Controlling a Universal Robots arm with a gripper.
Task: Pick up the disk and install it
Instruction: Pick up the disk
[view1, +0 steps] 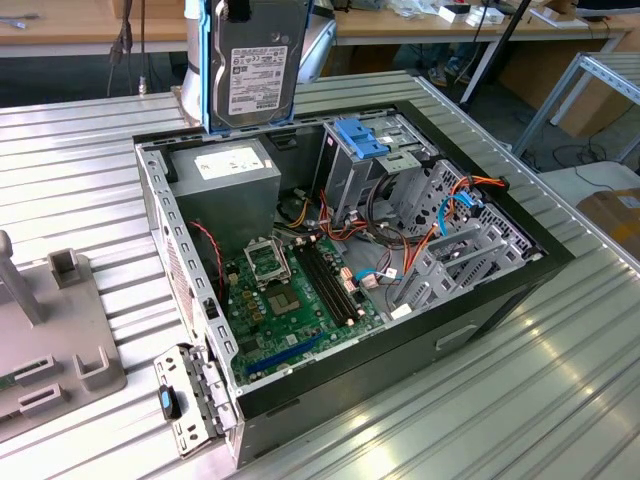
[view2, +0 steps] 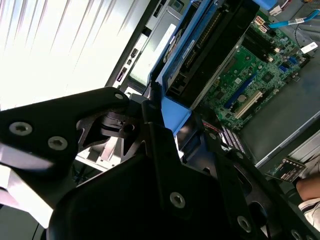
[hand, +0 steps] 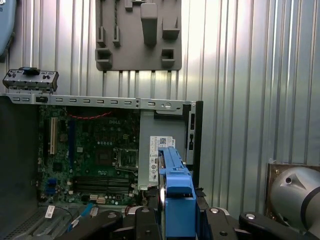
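The disk, a dark hard drive with a label and bright blue rails, hangs upright above the back edge of the open computer case, over the grey power supply. My gripper is shut on its upper end. In the second wrist view the black fingers clamp the blue tab, and the disk reaches down toward the motherboard. In the first wrist view the blue rail sits between the fingers.
Inside the case are a green motherboard, a grey power supply with a white label, and a metal drive cage with a light-blue top among orange and blue cables. A grey fixture plate lies on the ribbed metal table at the exterior view's left.
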